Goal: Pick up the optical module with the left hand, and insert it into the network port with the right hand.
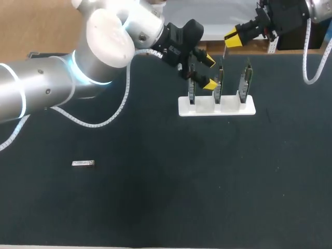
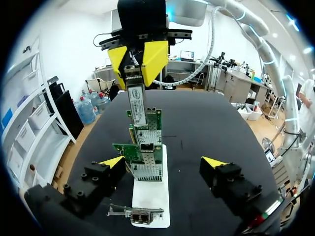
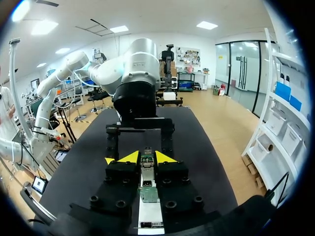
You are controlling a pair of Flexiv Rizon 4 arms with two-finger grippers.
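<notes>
The right end effector (image 2: pixel 138 59) holds the module (image 2: pixel 137 101) above the network cards (image 2: pixel 146 160); the left end effector (image 2: pixel 163 162) is wide open.

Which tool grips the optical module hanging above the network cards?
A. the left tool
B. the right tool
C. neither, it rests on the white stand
B: the right tool pinches the optical module between both yellow tips above the network cards, while the left tool stands open on either side of the white stand.
</notes>
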